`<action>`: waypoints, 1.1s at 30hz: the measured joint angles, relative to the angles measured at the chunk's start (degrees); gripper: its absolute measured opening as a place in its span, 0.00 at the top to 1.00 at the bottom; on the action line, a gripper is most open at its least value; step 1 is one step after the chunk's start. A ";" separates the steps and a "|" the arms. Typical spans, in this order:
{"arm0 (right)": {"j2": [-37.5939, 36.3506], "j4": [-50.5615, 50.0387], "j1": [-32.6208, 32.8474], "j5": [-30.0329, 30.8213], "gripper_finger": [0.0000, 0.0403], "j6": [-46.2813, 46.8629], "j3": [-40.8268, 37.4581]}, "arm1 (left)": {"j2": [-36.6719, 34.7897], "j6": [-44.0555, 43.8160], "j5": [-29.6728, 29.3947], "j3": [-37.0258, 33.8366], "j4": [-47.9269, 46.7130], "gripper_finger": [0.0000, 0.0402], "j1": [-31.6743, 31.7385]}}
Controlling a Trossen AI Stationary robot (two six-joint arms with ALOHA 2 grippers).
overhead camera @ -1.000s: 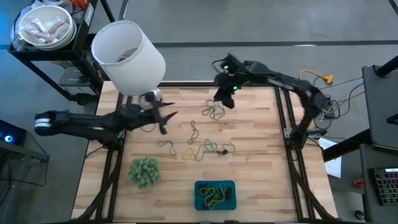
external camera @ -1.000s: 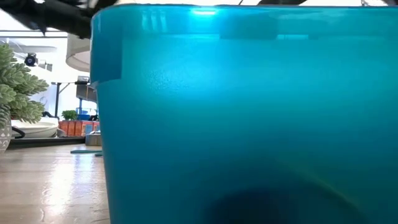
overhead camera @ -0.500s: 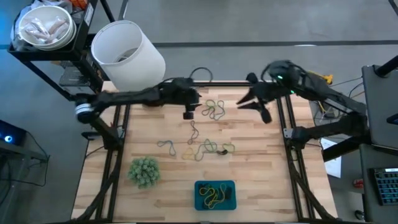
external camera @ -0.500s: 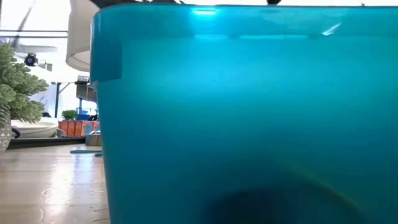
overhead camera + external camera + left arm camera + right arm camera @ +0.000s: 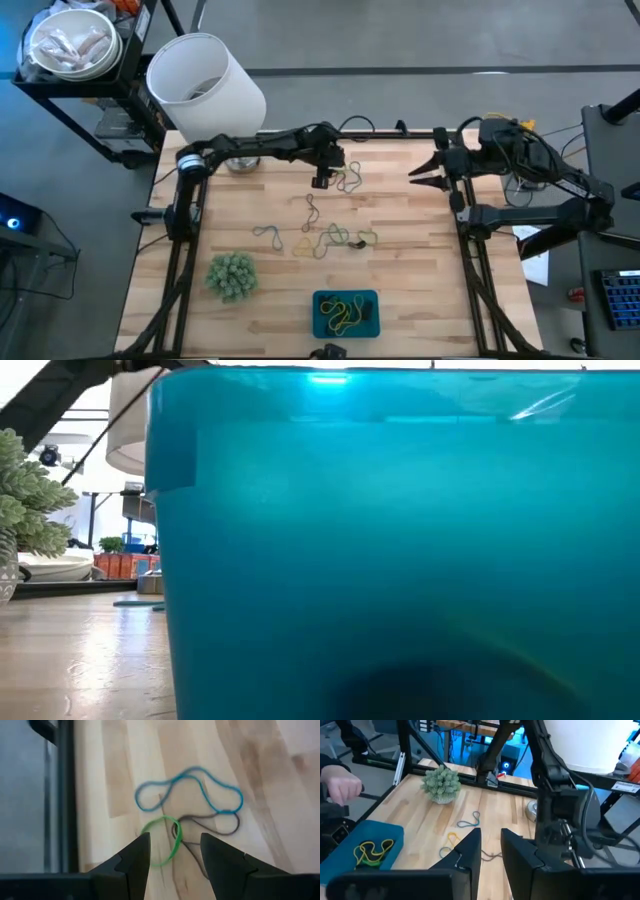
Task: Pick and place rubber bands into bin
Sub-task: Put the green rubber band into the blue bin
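Loose rubber bands lie flat on the wooden table: a far cluster (image 5: 347, 179), and more mid-table (image 5: 335, 238), (image 5: 268, 235), (image 5: 311, 209). The teal bin (image 5: 372, 300) sits at the near edge with yellow and green bands (image 5: 343, 314) inside; its wall fills the low view (image 5: 400, 560). My left gripper (image 5: 324, 176) is open just above the far cluster. In the left wrist view (image 5: 172, 842) its fingers stand on either side of a green band (image 5: 165, 840), beside a blue band (image 5: 190, 790) and a dark band (image 5: 212, 822). My right gripper (image 5: 422, 175) is open and empty at the table's right edge, and also shows in its wrist view (image 5: 491, 845).
A big white cylinder (image 5: 205, 88) stands at the far left corner with a small silver object (image 5: 240, 162) beside it. A fuzzy green ball (image 5: 232, 275) sits near left. Black frame rails run along both table sides. A person's hand (image 5: 340, 787) shows beyond the bin.
My left gripper has swung from the table's left side toward the right and far edges, ending over the far band cluster. My right gripper has drawn back from that cluster to the table's right edge. The bands lie where they were.
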 joint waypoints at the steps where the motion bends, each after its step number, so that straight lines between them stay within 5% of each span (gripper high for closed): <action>1: -0.46 0.06 0.00 0.00 0.83 -0.05 -0.42 | 1.14 0.00 0.02 0.91 -0.78 0.60 0.00; 20: -1.61 2.86 -0.02 -0.11 0.83 -1.92 -4.13 | 4.96 -9.01 3.20 3.25 -2.42 0.60 0.24; 33: -1.72 2.18 -0.02 -0.18 0.83 -1.70 -4.24 | 4.88 -5.83 3.57 6.97 -11.53 0.60 0.20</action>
